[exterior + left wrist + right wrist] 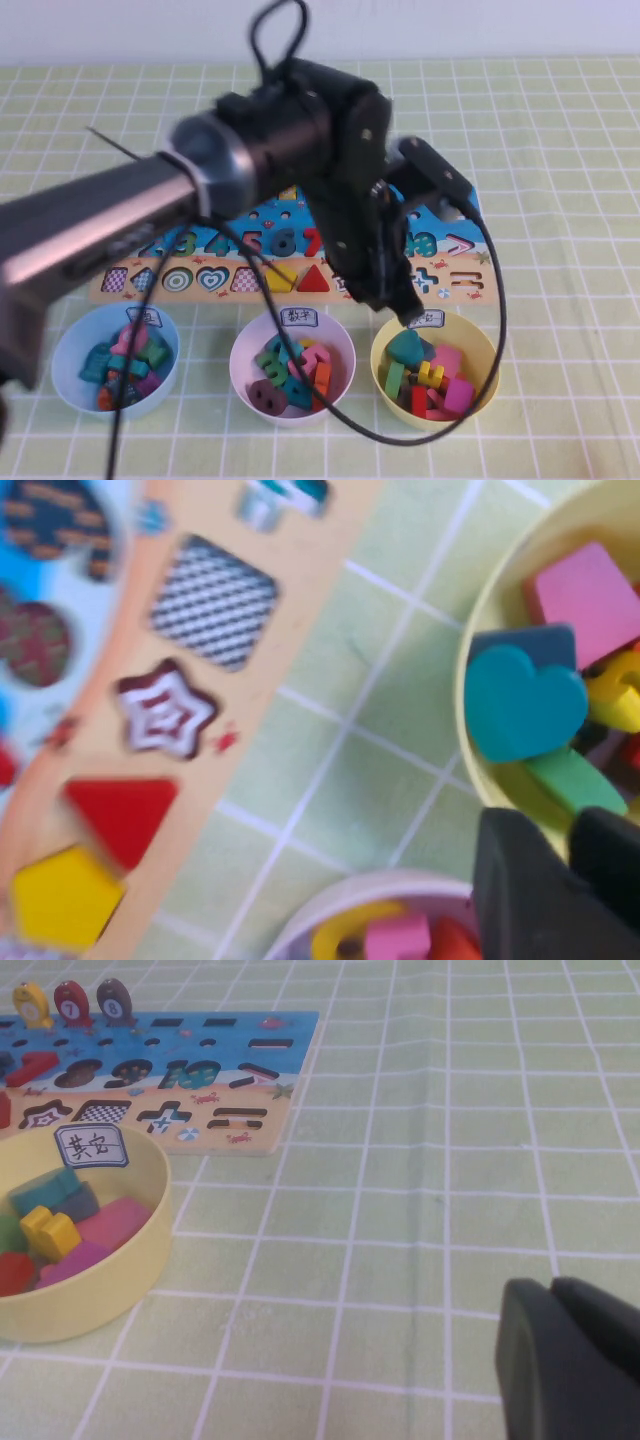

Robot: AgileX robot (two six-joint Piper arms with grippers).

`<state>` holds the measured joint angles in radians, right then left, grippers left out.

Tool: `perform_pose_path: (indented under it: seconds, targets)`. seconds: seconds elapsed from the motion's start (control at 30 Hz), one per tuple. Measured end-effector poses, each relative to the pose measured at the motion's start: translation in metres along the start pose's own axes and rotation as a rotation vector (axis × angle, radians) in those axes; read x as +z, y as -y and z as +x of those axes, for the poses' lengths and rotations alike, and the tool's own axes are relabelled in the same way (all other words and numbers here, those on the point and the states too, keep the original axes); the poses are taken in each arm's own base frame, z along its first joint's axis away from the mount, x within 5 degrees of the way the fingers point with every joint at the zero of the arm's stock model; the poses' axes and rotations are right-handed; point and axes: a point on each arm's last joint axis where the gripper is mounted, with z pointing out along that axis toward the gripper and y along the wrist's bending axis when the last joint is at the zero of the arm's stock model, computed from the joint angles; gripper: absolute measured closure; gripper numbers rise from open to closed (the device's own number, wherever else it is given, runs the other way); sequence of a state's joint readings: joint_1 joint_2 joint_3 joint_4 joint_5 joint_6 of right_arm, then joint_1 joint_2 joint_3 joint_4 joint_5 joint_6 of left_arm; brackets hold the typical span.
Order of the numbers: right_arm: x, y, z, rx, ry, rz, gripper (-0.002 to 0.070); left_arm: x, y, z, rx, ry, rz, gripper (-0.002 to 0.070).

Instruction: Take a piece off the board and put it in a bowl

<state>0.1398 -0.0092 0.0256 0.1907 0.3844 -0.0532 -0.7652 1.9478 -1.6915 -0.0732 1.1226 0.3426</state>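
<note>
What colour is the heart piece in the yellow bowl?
Teal; the heart piece lies in the yellow bowl, clearest in the left wrist view.

Left gripper (408, 318) extended forward, right gripper (575, 1360) raised, fingers together.

Board (445, 275) is showing nos. 3, 4, 5, 6, 7 on its blue part. Yellow bowl (140, 1250) is wearing a white label w/ Chinese characters, meaning unclear.

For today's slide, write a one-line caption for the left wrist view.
Teal heart piece lies in the yellow bowl just beyond the left gripper, the board alongside.
</note>
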Motion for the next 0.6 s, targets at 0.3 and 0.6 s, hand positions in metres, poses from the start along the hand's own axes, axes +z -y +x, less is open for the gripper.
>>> perform_pose_path:
  seconds: [0.3, 0.6]
  targets:
    - [0.000, 0.000, 0.000, 0.000, 0.000, 0.000, 0.0694, -0.042, 0.006, 0.059, -0.077, 0.159, -0.077, 0.0674]
    - [0.000, 0.000, 0.000, 0.000, 0.002, 0.000, 0.0694, -0.069, 0.039, 0.142, -0.167, 0.413, -0.128, 0.0676]
